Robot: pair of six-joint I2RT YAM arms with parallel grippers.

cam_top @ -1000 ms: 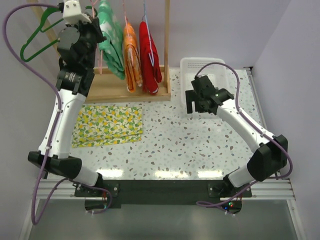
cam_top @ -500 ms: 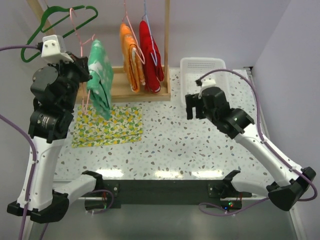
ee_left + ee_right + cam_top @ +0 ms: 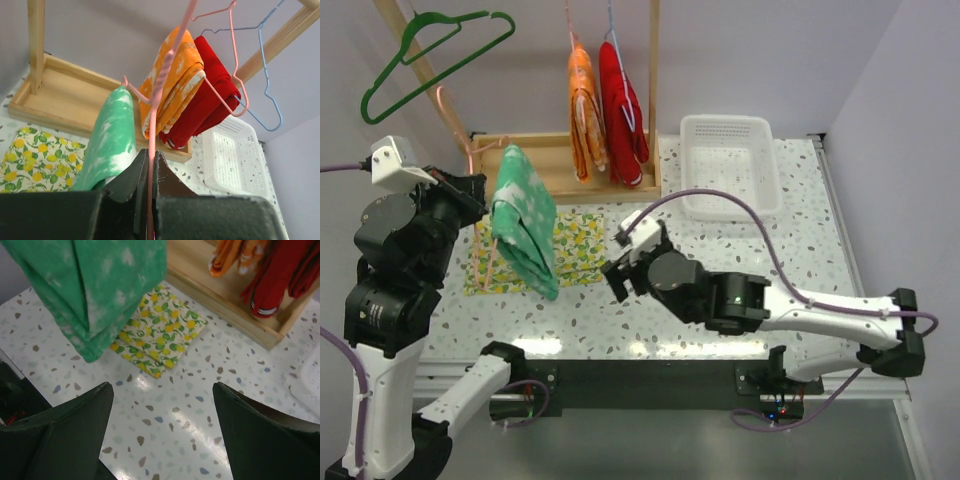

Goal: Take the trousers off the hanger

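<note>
Speckled table (image 3: 720,270) below; at left, the left gripper (image 3: 149,156) has its jaws clamped on the pink hanger (image 3: 162,80), with the green trousers (image 3: 525,230) draped over it in mid-air. To the right, the right gripper (image 3: 161,390) hovers near the garment, jaws apart. A hard tug there risks twisting the thin wire out of that pinch.

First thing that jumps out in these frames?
The green trousers dangle on a pink hanger clamped in the left gripper, over the lemon-print cloth. The right gripper is open beside them; orange trousers and red trousers hang on the wooden rack behind.
</note>
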